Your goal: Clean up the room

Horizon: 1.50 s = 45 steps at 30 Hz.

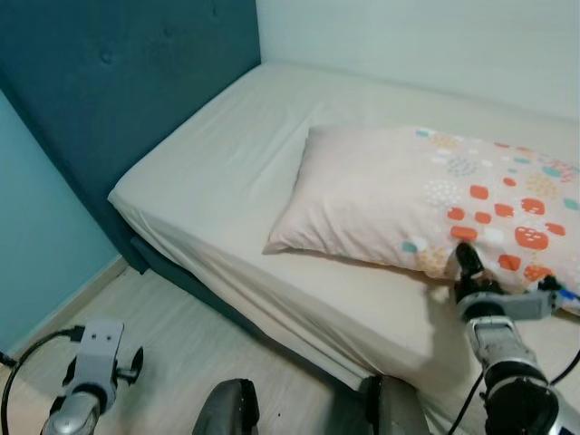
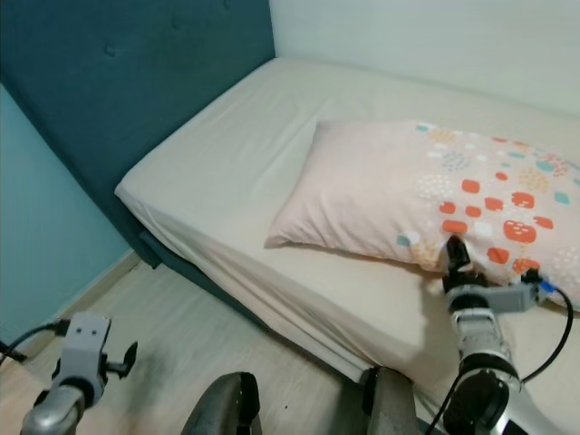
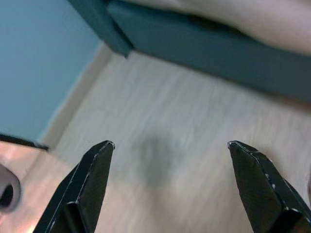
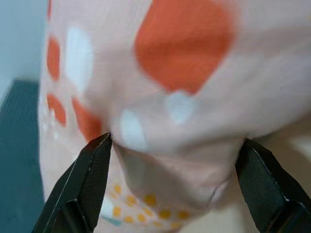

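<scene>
A pale pink pillow with orange, white and teal spots lies on the cream bed sheet. My right gripper is at the pillow's near edge, by its spotted end. Seen from the right wrist, the right gripper stands open with the pillow's edge bulging between its fingers. My left gripper hangs low at the left over the wooden floor, open and holding nothing.
A dark teal headboard stands at the bed's left end, against a light blue wall. The bed's teal base runs along the floor in front of me. A black cable trails by my left arm.
</scene>
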Motion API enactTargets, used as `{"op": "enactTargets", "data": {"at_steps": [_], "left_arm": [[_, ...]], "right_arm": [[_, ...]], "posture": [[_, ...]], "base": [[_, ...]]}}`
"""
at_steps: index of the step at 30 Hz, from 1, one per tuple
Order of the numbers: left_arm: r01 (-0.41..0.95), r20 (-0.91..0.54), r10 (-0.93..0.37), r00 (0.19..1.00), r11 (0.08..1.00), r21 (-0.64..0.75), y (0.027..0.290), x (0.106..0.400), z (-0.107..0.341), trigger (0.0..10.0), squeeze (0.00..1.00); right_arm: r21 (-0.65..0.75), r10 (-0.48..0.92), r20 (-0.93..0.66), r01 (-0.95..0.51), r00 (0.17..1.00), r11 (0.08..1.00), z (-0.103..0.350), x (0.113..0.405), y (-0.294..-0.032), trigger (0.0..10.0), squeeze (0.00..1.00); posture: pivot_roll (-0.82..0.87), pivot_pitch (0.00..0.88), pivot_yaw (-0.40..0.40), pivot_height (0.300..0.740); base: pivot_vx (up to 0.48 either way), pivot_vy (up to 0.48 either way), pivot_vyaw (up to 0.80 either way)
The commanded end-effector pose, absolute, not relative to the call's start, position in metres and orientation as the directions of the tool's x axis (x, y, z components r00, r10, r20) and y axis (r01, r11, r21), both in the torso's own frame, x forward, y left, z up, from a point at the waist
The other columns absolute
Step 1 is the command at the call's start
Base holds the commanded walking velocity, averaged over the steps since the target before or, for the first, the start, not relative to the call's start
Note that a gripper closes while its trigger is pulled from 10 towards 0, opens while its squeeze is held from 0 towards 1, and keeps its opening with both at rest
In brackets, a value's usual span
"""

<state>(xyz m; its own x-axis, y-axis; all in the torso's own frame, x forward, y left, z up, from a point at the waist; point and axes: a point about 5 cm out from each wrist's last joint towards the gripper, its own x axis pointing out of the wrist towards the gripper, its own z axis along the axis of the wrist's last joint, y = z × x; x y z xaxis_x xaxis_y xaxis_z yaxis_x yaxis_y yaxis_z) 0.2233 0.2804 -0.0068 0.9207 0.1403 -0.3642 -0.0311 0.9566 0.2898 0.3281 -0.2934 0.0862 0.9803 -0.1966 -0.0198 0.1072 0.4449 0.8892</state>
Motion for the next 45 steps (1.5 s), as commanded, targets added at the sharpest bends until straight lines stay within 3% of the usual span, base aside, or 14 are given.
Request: {"op": "enactTargets", "data": {"at_steps": [1,11,22,28,36,37,45], "left_arm": [[-0.001,-0.381,0.122,0.916,0.953,0.302,0.279,0.216,-0.011,10.0,0.0],[0.085,-0.367,0.045,0.929,0.94,0.33,0.267,0.205,-0.013,10.0,0.0],[0.132,-0.33,0.001,0.944,0.916,0.38,0.27,0.181,-0.001,10.0,0.0],[0.173,-0.342,-0.032,0.939,0.904,0.391,0.264,0.169,0.004,10.0,0.0],[0.198,-0.348,-0.052,0.936,0.895,0.399,0.262,0.159,0.011,10.0,0.0],[0.2,-0.356,-0.047,0.933,0.891,0.407,0.264,0.157,0.012,10.0,0.0],[0.176,-0.387,0.005,0.922,0.886,0.43,0.281,0.15,0.013,10.0,0.0]], "right_arm": [[0.884,-0.15,-0.052,0.115,0.987,0.454,0.08,0.329,-0.285,10.0,0.0],[0.904,-0.144,-0.026,0.084,0.989,0.419,0.091,0.34,-0.277,10.0,0.0],[0.917,-0.179,0.187,-0.107,0.966,0.385,0.138,0.358,-0.288,10.0,0.0],[0.892,-0.236,0.29,-0.173,0.927,0.418,0.177,0.364,-0.308,10.0,0.0],[0.908,-0.405,0.273,-0.095,0.873,0.408,0.184,0.349,-0.345,10.0,0.0],[0.907,-0.414,0.284,-0.102,0.865,0.409,0.187,0.347,-0.348,0.0,0.0],[0.883,-0.381,0.336,-0.148,0.861,0.445,0.201,0.349,-0.351,0.0,0.0]], "posture": [[0.22,0.243,0.026,0.506],[0.26,0.271,0.015,0.481],[0.34,0.324,0.004,0.481],[0.33,0.369,0.007,0.481],[0.34,0.409,0.004,0.481],[0.34,0.413,0.005,0.481],[0.34,0.405,-0.003,0.481]], "base": [[0.0,0.0,0.0],[0.0,0.0,0.0],[0.0,0.0,0.0],[0.0,0.0,0.0],[0.0,0.0,0.0],[0.0,0.0,0.0],[0.0,0.0,0.0]]}}
